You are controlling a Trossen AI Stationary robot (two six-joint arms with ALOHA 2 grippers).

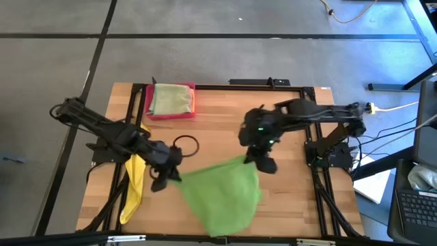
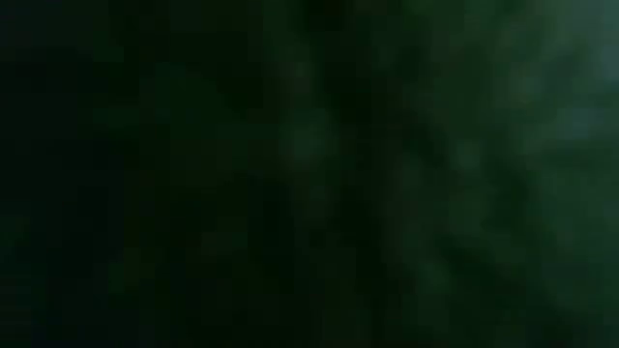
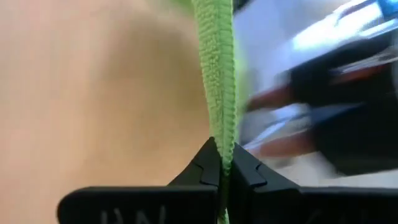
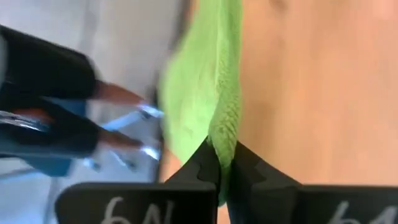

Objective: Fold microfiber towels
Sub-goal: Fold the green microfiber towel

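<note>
**A:** Pale wooden table (image 1: pixel 287 198) in a black frame, grey floor all round. So what do the arms have?

**B:** Both have the same bright green microfiber towel (image 1: pixel 222 195). The left gripper (image 1: pixel 166 176) is pinched tight on one upper corner; its wrist view shows the fingertips (image 3: pixel 239 165) closed with a thin green edge running up from between them. The right gripper (image 1: pixel 258 161) is clamped the same way on the other upper corner.

**A:** And which way does the cloth lie from them?

**B:** It spans between the two grippers, and the rest of it reaches from that held edge toward the near edge of the table, where a lower corner comes close to the rim. The held edge runs across the table, left to right, slightly slanted. I judge the next fold turns on that edge staying taut and level. Neither arm is nearer; each has its corner.

**A:** Other towels?

**B:** A long yellow microfiber towel (image 1: pixel 134 188) hangs over the table's left side, just beside the left arm. The rigid pink-red rectangular tray (image 1: pixel 149 102) at the far edge holds a folded pale olive-green microfiber towel (image 1: pixel 171 100). The low view is dark, seemingly covered.
</note>
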